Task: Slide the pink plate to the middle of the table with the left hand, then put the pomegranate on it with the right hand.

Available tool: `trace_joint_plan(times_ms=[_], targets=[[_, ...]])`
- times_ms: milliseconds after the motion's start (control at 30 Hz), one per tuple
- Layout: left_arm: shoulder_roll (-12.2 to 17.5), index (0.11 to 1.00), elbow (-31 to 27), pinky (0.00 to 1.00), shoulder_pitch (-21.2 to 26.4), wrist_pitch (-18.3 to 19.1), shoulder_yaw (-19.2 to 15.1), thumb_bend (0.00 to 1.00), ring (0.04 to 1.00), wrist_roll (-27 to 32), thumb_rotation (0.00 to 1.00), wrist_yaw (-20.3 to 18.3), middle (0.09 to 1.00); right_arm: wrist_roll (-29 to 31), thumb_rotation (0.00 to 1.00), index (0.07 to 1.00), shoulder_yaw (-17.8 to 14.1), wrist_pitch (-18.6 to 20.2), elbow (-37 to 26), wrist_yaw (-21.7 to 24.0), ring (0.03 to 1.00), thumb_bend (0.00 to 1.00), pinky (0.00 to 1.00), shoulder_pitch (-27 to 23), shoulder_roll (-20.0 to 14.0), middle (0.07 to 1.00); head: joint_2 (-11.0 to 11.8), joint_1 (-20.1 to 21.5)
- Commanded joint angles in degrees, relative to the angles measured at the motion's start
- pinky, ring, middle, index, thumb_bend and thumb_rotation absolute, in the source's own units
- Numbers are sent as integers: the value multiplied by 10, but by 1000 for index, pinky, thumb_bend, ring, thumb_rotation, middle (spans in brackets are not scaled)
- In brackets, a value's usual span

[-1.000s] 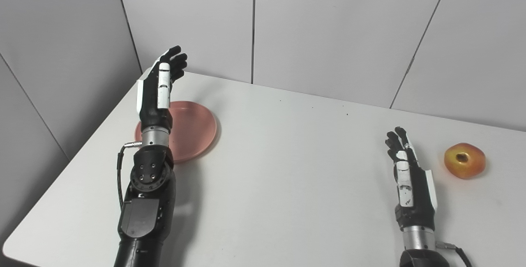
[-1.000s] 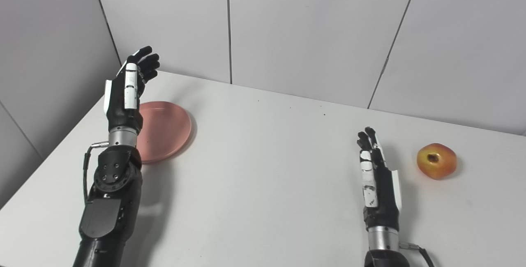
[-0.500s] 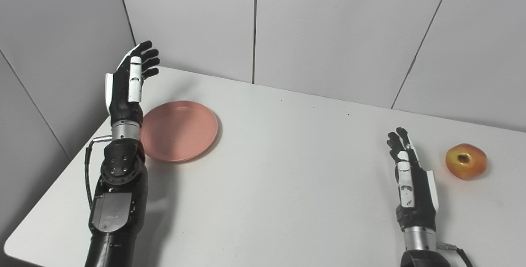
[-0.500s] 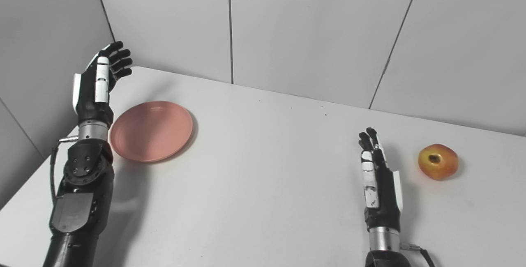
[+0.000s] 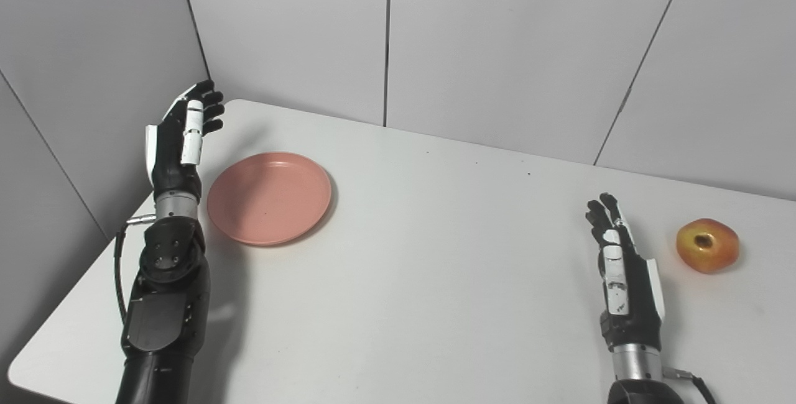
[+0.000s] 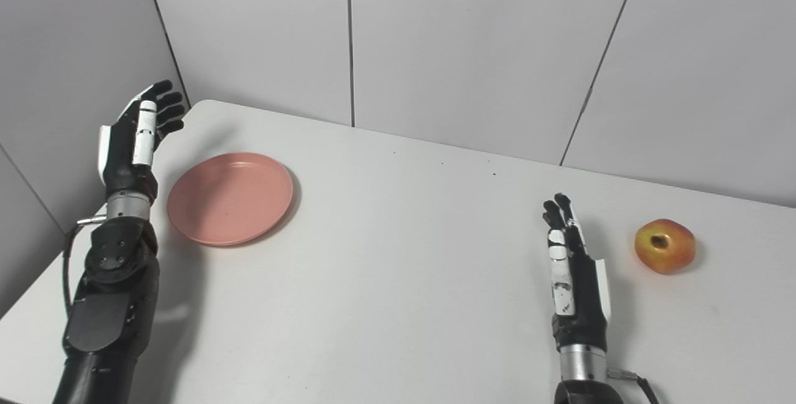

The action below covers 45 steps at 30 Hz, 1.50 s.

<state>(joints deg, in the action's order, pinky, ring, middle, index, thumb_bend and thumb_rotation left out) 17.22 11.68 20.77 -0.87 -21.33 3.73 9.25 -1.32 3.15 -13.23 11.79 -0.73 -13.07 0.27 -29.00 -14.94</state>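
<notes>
The pink plate [image 5: 268, 197] lies flat on the white table [image 5: 435, 255], near its far left corner. My left hand [image 5: 180, 140] is raised just left of the plate, over the table's left edge, fingers apart and holding nothing. It does not touch the plate. A red and yellow pomegranate [image 5: 708, 245] sits at the right side of the table. My right hand [image 5: 619, 270] stands open, fingers pointing up, a short way left of the pomegranate and apart from it.
Grey panelled walls [image 5: 497, 43] close off the table at the back and on the left. The table's left edge [image 5: 93, 261] runs diagonally beside my left forearm [image 5: 163, 304]. A wide bare stretch of tabletop lies between the plate and my right hand.
My left hand has swung leftward from above the plate to its left side and dropped a little, uncovering the whole plate. The plate, the pomegranate and my right hand have stayed put.
</notes>
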Motion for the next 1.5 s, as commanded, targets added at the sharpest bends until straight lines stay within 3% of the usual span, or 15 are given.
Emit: trace_joint_plan(times_ms=[0, 333, 500, 667, 1033, 1167, 1267, 1467], targets=[[19, 728, 1, 710, 14, -31, -2, 287, 750, 6, 861, -3, 754, -2, 1000, 934, -5, -20, 27, 2, 931, 562, 994, 21, -9, 910, 0, 0], [29, 722, 56, 712, 17, -64, -5, 272, 737, 16, 822, -2, 742, -2, 1000, 939, -5, -16, 25, 6, 931, 569, 994, 19, -12, 913, -1, -2], [34, 734, 80, 714, 18, -68, 1, 285, 745, 14, 887, -3, 751, 6, 1000, 943, -6, -20, 27, 10, 934, 564, 995, 18, -11, 919, -1, -2], [38, 734, 110, 715, 22, -80, 4, 280, 747, 21, 867, -8, 753, 7, 1000, 941, -7, -21, 26, 8, 931, 559, 988, 19, -9, 919, -2, -2], [33, 748, 133, 739, 27, -74, 9, 291, 761, 30, 850, -5, 767, 9, 1000, 936, -9, -22, 26, 9, 935, 543, 999, 20, -9, 913, -4, -2], [23, 756, 118, 773, 27, -50, 12, 282, 791, 33, 886, 2, 784, 9, 1000, 935, -9, -19, 22, 8, 933, 566, 998, 22, -8, 911, -5, -2], [18, 753, 122, 794, 29, -51, 11, 242, 798, 45, 917, -4, 782, 8, 996, 934, -9, -19, 21, 6, 930, 573, 995, 22, -7, 908, -6, -2], [18, 773, 131, 799, 29, -47, 22, 268, 810, 54, 984, -18, 795, 6, 1000, 935, -9, -19, 22, 5, 930, 568, 996, 22, -7, 907, -8, -2]])
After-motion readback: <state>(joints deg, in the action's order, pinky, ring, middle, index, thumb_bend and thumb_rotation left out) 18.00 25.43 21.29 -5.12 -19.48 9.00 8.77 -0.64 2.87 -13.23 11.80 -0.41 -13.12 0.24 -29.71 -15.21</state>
